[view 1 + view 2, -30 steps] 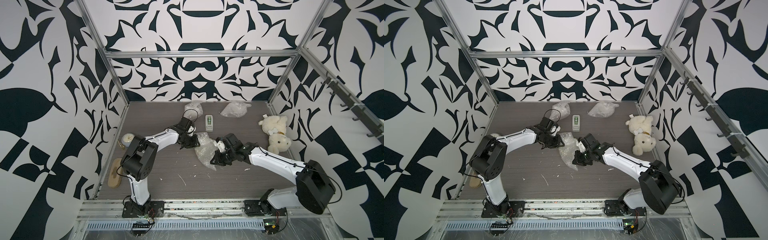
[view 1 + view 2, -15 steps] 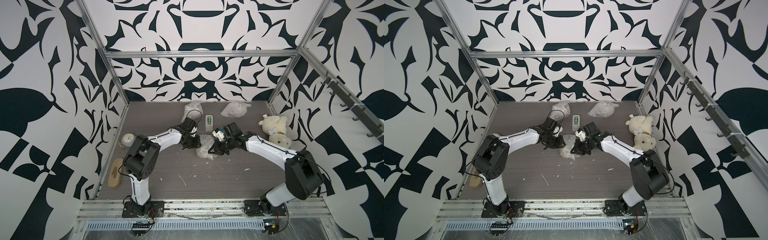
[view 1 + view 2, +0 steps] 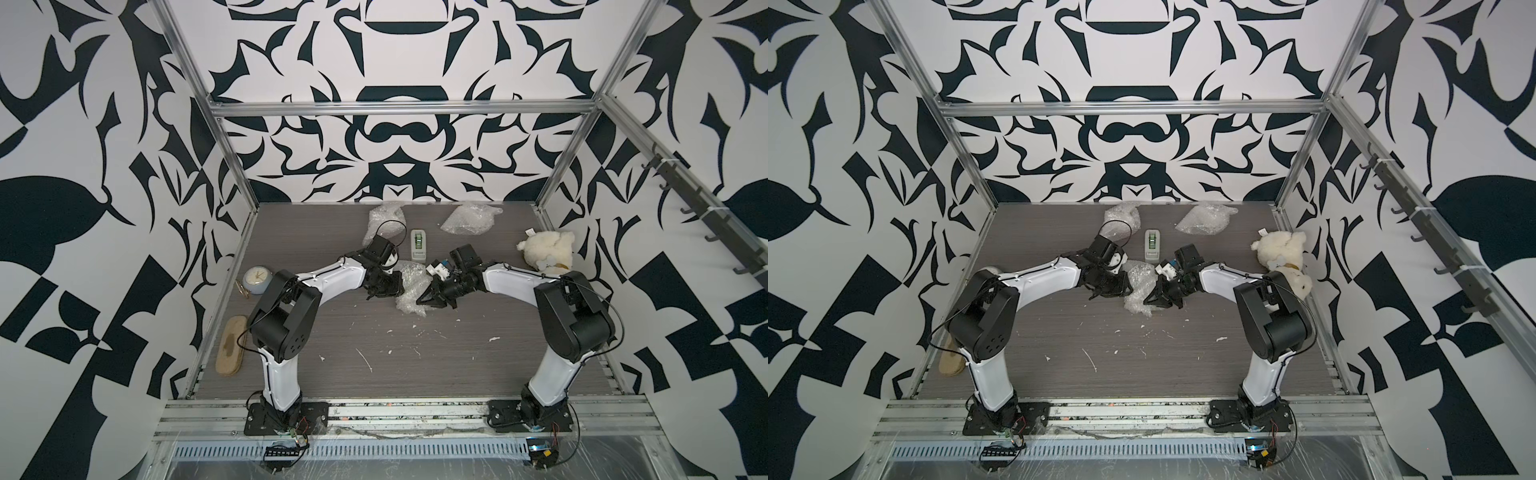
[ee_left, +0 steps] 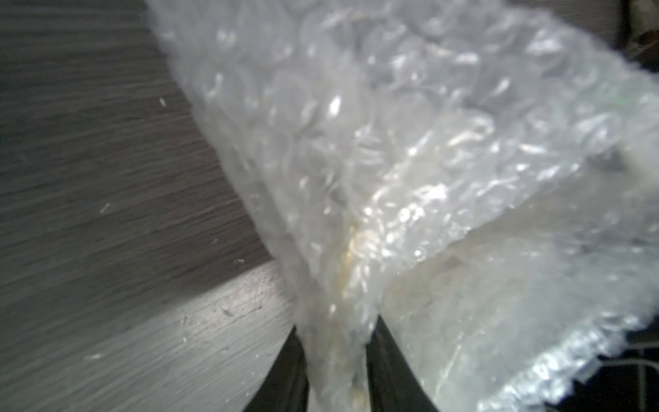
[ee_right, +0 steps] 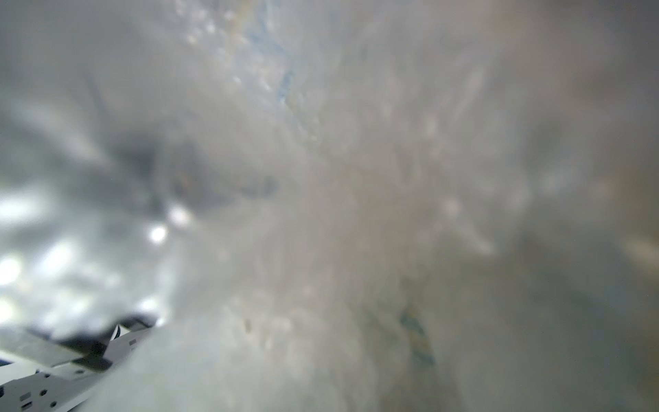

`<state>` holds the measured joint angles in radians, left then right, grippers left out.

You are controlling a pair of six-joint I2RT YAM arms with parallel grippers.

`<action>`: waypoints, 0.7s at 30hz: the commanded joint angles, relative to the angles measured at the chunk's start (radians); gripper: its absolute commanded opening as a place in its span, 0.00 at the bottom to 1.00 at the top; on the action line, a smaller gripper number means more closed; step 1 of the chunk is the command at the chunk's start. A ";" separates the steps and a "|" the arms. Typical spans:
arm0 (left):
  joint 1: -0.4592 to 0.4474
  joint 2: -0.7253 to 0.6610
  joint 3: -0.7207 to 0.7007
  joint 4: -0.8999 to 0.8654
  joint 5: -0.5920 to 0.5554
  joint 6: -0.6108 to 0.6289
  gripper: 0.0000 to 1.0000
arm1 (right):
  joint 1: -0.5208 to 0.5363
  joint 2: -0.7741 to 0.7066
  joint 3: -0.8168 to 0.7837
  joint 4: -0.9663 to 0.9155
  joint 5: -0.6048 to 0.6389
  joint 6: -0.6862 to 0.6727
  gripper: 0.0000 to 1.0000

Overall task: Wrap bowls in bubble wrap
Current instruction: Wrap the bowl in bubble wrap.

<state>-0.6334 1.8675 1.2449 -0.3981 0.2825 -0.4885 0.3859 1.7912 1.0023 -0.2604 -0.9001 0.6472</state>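
bubble wrap (image 3: 409,282) clamped in left gripper (image 4: 337,339); closed right gripper (image 3: 420,300) touches it.

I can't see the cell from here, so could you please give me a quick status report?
Left end effector shut on wrap. Right end effector shut, against same wrap, grip unclear. Remote just behind.

Lab enclosure: aluminium frame (image 3: 399,109), patterned walls (image 3: 83,166).
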 commanded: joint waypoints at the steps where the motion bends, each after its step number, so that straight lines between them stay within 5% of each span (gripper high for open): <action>1: -0.005 0.014 0.020 -0.022 -0.002 0.019 0.30 | -0.010 0.017 0.004 0.081 -0.022 0.030 0.04; 12: -0.004 -0.060 -0.048 0.056 -0.008 -0.012 0.39 | -0.055 0.079 0.004 0.156 -0.019 0.097 0.05; 21: -0.003 -0.182 -0.235 0.248 -0.064 -0.117 0.76 | -0.055 0.100 0.009 0.181 -0.031 0.114 0.05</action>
<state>-0.6334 1.7367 1.0698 -0.2329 0.2287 -0.5564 0.3416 1.8740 1.0016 -0.1066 -1.0088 0.7578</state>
